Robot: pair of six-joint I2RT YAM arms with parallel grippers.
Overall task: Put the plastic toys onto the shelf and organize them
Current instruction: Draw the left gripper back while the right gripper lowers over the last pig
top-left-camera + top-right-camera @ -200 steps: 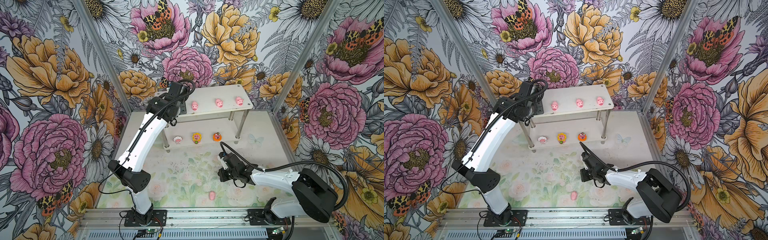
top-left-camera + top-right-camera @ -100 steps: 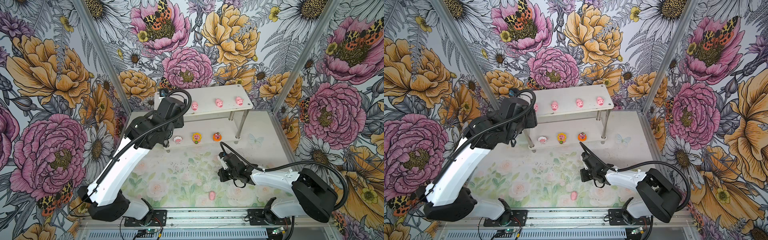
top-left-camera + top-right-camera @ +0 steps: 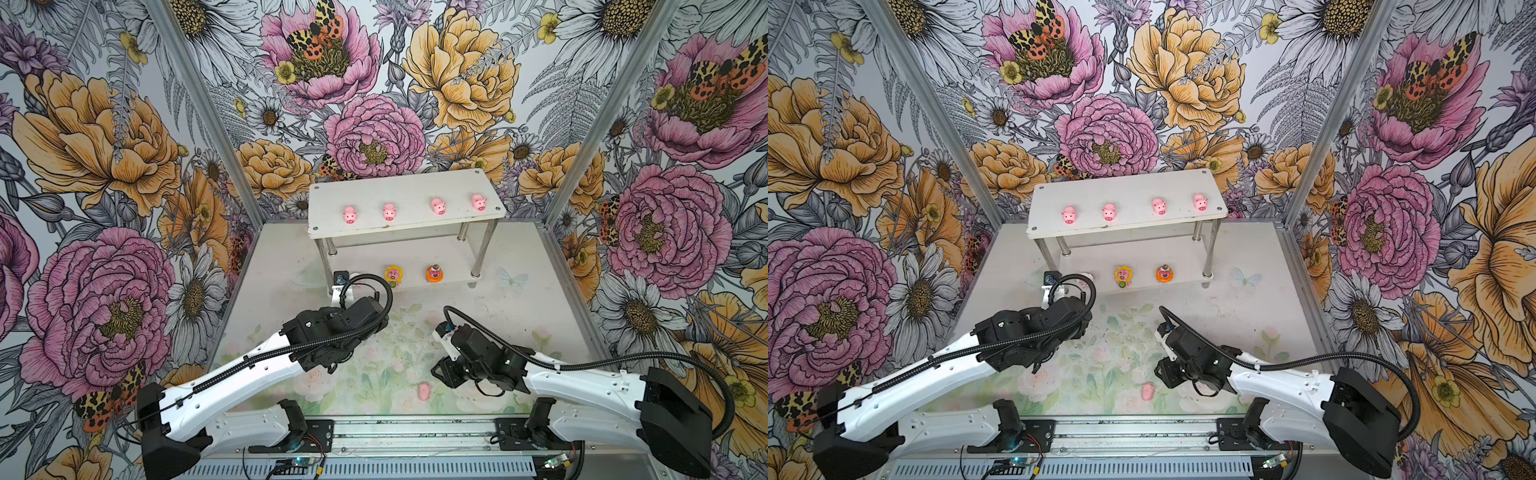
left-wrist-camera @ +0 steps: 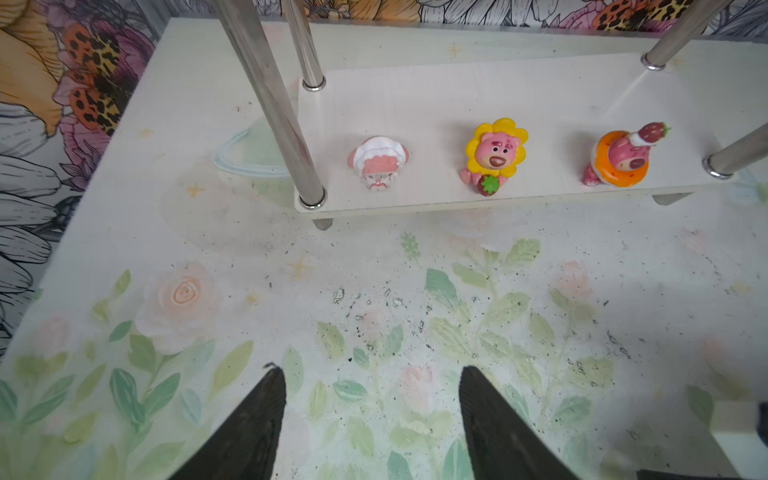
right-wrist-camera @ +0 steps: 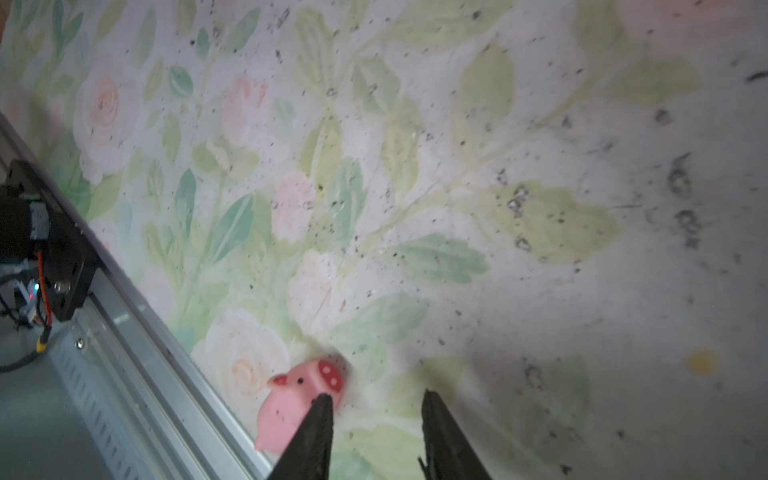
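The white shelf (image 3: 407,187) stands at the back in both top views. Several pink pigs (image 3: 389,211) sit in a row on its upper tier. On the lower tier stand a white-hooded figure (image 4: 379,162), a yellow sunflower figure (image 4: 495,151) and an orange one (image 4: 621,160). My left gripper (image 4: 370,370) hangs open and empty over the table in front of the shelf. One pink pig (image 3: 424,390) lies near the table's front edge. My right gripper (image 5: 375,395) is open just above the table. That pig (image 5: 299,399) lies outside one finger, not between the two.
A metal rail (image 3: 395,424) runs along the table's front edge, close to the loose pig. Shiny shelf legs (image 4: 270,104) rise ahead of the left gripper. Flower-printed walls close in the left, right and back.
The left arm drew back from the shelf's upper tier and came down in front of the shelf, leaving one more pig at the row's left end. The right gripper opened; its arm moved a little toward the table's front.
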